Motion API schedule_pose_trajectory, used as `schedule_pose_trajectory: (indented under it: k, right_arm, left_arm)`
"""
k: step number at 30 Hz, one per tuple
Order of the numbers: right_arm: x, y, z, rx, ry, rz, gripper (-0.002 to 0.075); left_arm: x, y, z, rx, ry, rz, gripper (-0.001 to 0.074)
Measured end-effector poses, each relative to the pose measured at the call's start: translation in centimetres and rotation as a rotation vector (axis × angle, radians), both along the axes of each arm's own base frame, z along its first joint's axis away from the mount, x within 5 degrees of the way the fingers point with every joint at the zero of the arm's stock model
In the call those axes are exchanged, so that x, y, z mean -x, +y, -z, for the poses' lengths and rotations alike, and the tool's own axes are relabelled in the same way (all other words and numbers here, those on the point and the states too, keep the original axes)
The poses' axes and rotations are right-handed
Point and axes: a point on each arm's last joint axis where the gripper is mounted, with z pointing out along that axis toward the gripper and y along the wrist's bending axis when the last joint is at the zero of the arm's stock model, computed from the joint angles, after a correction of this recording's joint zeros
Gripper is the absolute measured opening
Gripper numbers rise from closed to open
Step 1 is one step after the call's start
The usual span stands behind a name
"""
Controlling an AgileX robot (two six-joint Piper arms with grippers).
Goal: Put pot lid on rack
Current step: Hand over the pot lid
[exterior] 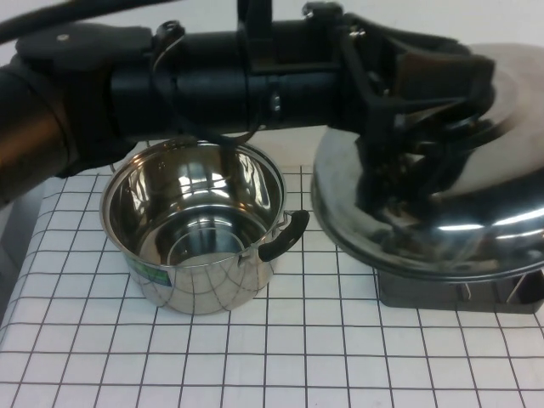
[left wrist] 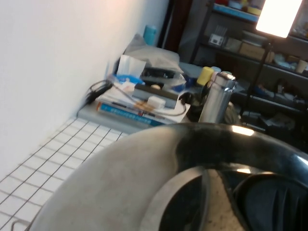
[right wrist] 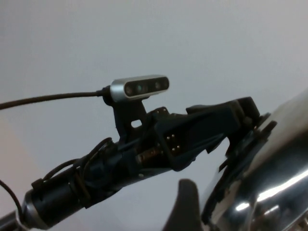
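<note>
Bright even light, glare on pot lid (exterior: 476, 229), soft blur

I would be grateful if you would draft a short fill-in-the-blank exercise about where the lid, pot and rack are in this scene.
1. The left gripper holds the pot lid above the dark ____ at the table's right side.
2. The steel pot stands upright and has nothing ____ it.
3. The pot stands to the ____ of the rack.
4. The right gripper does not appear in the ____ view.

Missing words: rack; inside; left; high
</note>
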Motion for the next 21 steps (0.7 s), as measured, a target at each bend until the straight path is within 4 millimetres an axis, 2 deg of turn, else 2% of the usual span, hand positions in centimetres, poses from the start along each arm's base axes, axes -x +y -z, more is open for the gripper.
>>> schedule_pose_trajectory:
  k: [2,5,13,18,21]
  right_arm:
    - [0.0,0.0,0.0,-0.024,0.019,-0.007,0.0577]
    - [0.0,0.0,0.0,-0.038,0.029,-0.011,0.0601]
    - [-0.2,-0.3,-0.2,-0.083,0.034,0.017,0.0602]
    - [-0.2,-0.4,-0.3,-0.098,0.033,0.03,0.0538]
    - [-0.2,-0.4,-0.3,-0.084,0.021,0.036,0.0427]
  left_arm:
    - [0.5,-0.5,-0.6,0.01,-0.017,0.013,0.0328]
    - [1.3,-1.4,-1.2,0.02,-0.033,0.043,0.0328]
    - [3.6,-3.6,-1.3,0.026,-0.035,0.108,0.0328]
    - [4.8,-4.5,-1.4,0.027,-0.038,0.157,0.0328]
    - [5.1,-4.6,-1.4,0.028,-0.038,0.171,0.0328]
